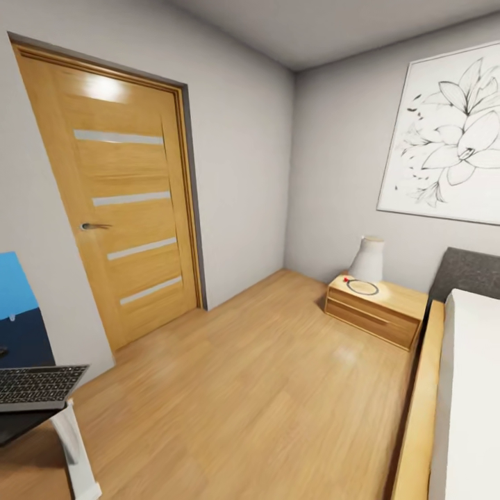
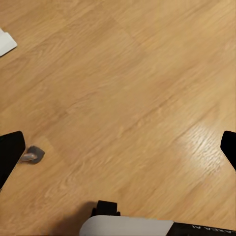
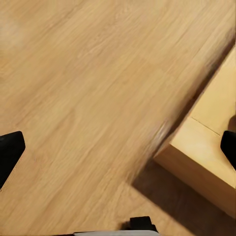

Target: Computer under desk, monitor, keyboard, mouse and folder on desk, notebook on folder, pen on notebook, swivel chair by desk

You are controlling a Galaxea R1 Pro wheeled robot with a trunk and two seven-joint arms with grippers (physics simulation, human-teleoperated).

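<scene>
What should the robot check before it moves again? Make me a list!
1. Left end effector empty: ok, fingers wide apart over bare floor.
2. Right end effector empty: ok, open, nothing between its fingers.
3. Keyboard on the desk: ok, though it lies at the edge.
4. Folder placed next to the mouse: cannot tell, a blue corner shows at the picture's edge.
5. Wooden bed frame near the right arm: not ok, close.
6. Door shut: ok.

Left end effector point(image 2: 118, 142) and right end effector point(image 3: 118, 142) spread wide, floorward.
</scene>
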